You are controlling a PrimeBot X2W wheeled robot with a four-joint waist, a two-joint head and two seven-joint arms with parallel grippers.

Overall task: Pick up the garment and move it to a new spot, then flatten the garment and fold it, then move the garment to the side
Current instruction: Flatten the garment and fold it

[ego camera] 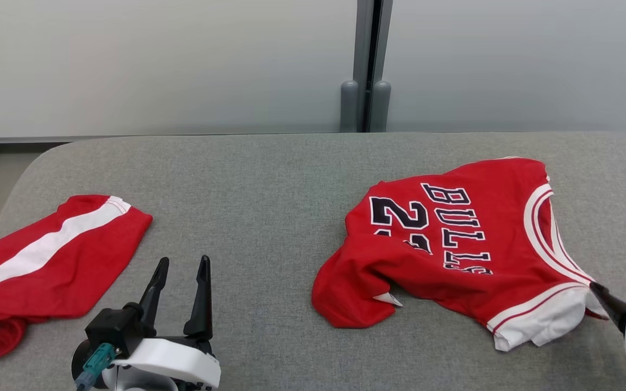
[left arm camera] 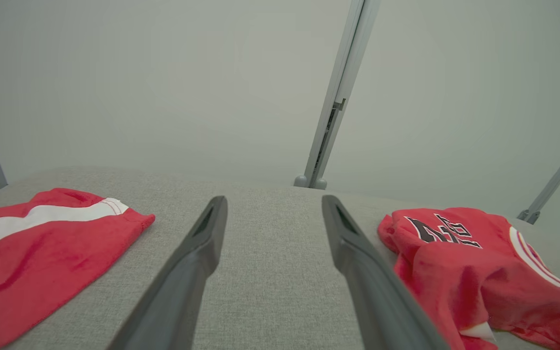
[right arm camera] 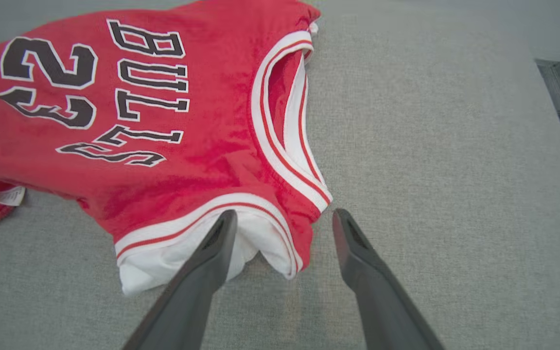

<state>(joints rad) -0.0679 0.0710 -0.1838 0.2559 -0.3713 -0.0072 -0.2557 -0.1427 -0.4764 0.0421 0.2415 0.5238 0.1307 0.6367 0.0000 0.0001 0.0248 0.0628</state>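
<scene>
A grey fabric-covered table (ego camera: 269,179), rounded at its 10 o'clock corner, is pictured from above. A crumpled red jersey (ego camera: 470,255), lettered BULLS and trimmed in white, is spread on it at about 4 o'clock, its neckline turned toward 3 o'clock. Red shorts (ego camera: 47,260) with a white stripe are laid at 8 o'clock, well apart from the jersey.
</scene>
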